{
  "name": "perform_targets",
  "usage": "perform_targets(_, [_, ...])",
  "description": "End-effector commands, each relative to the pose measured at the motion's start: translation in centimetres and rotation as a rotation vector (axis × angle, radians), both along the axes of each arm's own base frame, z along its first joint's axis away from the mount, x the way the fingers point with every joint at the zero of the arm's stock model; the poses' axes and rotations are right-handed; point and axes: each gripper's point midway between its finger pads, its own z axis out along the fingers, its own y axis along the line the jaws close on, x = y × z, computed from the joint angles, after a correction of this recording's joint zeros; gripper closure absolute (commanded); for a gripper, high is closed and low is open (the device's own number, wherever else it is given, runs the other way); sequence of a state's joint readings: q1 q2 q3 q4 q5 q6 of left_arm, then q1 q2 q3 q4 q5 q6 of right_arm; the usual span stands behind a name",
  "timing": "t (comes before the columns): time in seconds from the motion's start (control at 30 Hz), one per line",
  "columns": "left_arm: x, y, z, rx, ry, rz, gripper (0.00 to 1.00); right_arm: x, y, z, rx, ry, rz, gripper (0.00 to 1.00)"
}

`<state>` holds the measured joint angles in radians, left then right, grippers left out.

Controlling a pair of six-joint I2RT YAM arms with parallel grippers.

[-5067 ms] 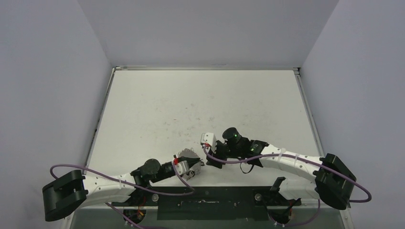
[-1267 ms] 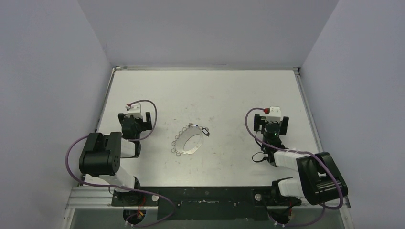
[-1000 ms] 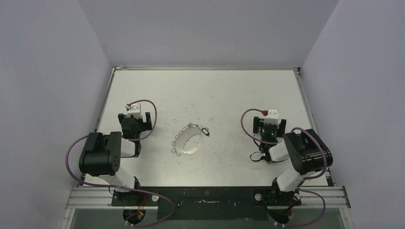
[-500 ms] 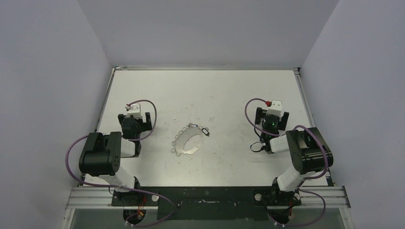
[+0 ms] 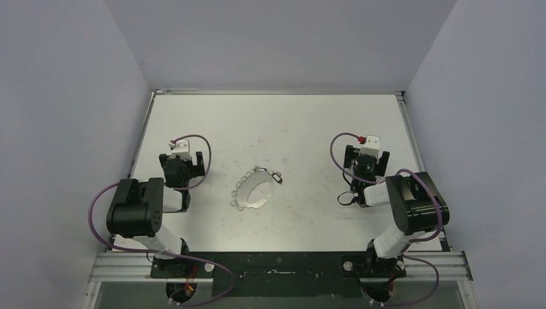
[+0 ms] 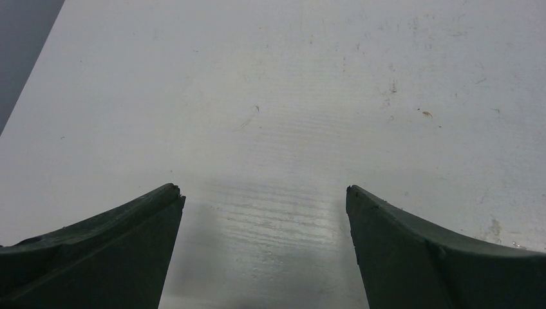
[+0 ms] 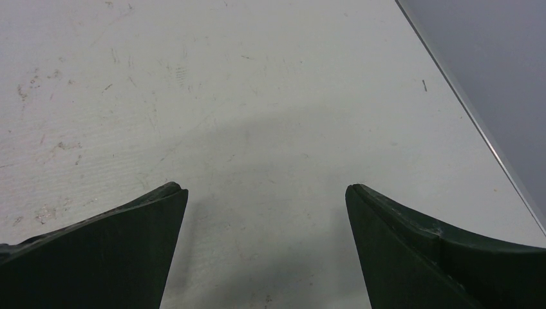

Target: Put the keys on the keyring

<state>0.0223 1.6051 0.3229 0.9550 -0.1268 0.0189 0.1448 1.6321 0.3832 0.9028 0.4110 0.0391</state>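
The keyring (image 5: 256, 191), a thin silvery plate with a large oval hole and several tiny rings along its edge, lies flat mid-table in the top view. The keys (image 5: 275, 175), a small black oblong loop with a tiny silver key, rest against its upper right end; it is too small to tell whether they are linked. My left gripper (image 5: 185, 155) sits folded back well left of the keyring, open, with only bare table between its fingers (image 6: 264, 190). My right gripper (image 5: 367, 153) sits well right of it, also open and empty (image 7: 265, 188). Neither wrist view shows the keyring or keys.
The white table (image 5: 270, 122) carries faint scuff marks. A metal rim (image 5: 412, 148) and grey walls bound it; the right rim (image 7: 476, 122) runs close to my right gripper. The table's left edge (image 6: 32, 61) shows in the left wrist view.
My right wrist has moved well away and to the right as that arm settled into its folded pose. The left arm, keyring and keys have moved too.
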Motion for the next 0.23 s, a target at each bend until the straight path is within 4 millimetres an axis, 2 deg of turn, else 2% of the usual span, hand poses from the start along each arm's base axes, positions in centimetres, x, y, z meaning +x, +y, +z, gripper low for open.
perform_targets(0.0, [1.14,0.42,1.27,-0.005,-0.045,0.018,0.03,0.59,0.1,1.05,0.019,-0.046,-0.005,0.0])
perform_targets(0.2, [1.22,0.49,1.19,-0.013,-0.038,0.014,0.03,0.55,0.07,1.05,0.019,-0.046,-0.005,0.0])
